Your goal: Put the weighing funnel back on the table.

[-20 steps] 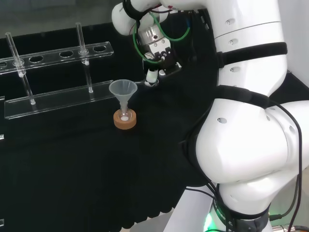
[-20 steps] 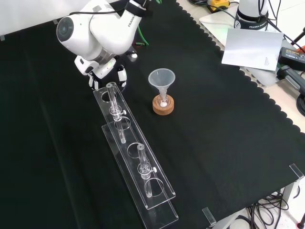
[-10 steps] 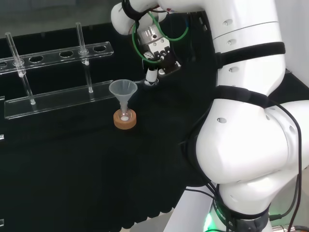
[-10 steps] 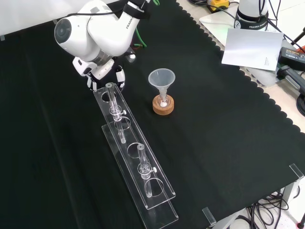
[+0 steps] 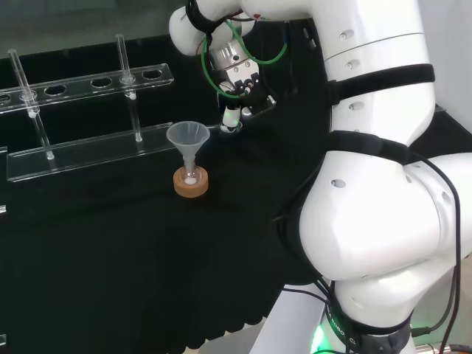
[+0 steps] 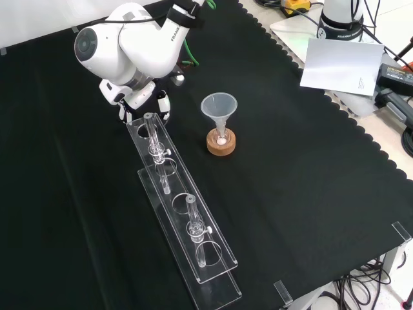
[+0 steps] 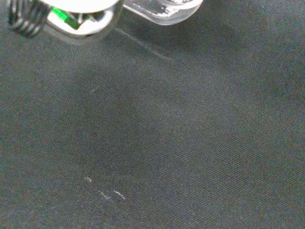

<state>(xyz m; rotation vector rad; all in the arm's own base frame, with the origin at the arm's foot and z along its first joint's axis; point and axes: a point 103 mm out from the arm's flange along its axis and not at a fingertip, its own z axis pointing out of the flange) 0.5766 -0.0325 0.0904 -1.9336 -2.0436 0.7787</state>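
Note:
My hand (image 5: pixel 240 92) hangs low over the black cloth, just past the near end of the clear tube rack. In the head view its fingers point down and are curled on a small clear piece, the weighing funnel (image 5: pixel 231 127), which sits at or just above the cloth. In the wrist view the clear weighing funnel (image 7: pixel 162 8) shows close beside a blurred white part of the hand (image 7: pixel 81 7), with bare cloth beyond. In the front view the hand (image 6: pixel 143 97) sits under the white arm link, right beside the rack's end.
The big funnel (image 5: pixel 188 136) stands in its small flask on a cork ring (image 5: pixel 191 183), a little left of the hand in the head view. The clear tube rack (image 6: pixel 181 213) holds two tubes. Papers (image 6: pixel 339 64) lie off the cloth's far right corner.
The hand has not moved in the head view and stays low by the rack's end. The big funnel and the rack have not moved.

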